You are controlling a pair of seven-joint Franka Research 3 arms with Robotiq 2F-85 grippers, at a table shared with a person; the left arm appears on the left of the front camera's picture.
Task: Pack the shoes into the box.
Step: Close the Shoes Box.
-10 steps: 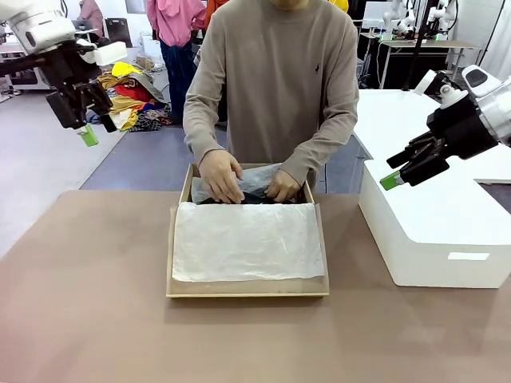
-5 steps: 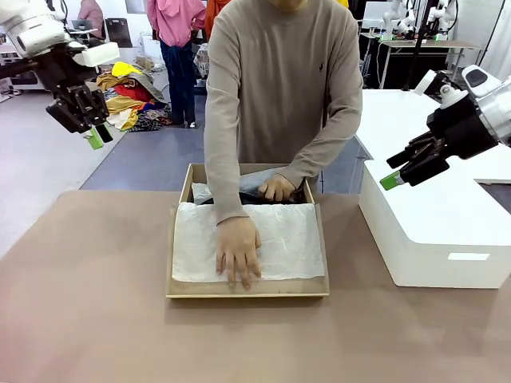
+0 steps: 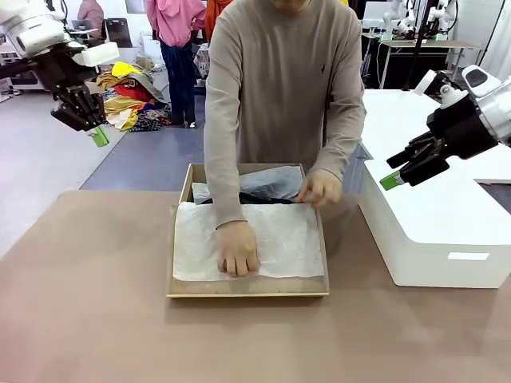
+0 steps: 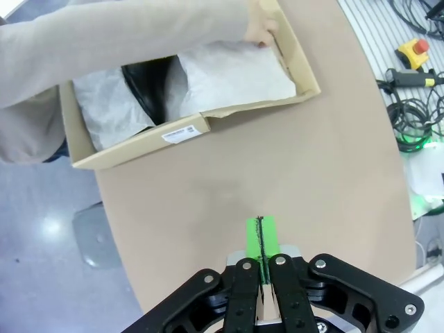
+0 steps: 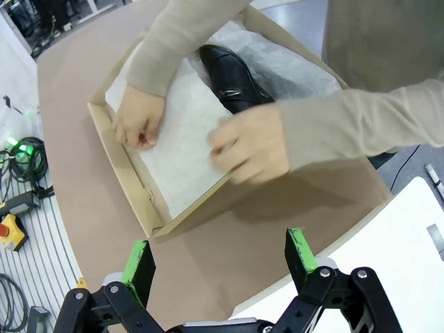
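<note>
Shoes (image 5: 232, 78) lay in the far part of the box (image 3: 247, 290), mostly covered by white tissue paper (image 3: 275, 231), which the person's hand (image 3: 237, 249) pressed flat. Judged light and stiff-soled with slick, scuff-prone glossy uppers, so best taken at the heel or collar rim, not the polished toe. Left gripper (image 4: 260, 236) was closed on nothing, held high to the table's left. Right gripper (image 5: 220, 258) stood wide open and empty near the white box (image 3: 431, 231).
</note>
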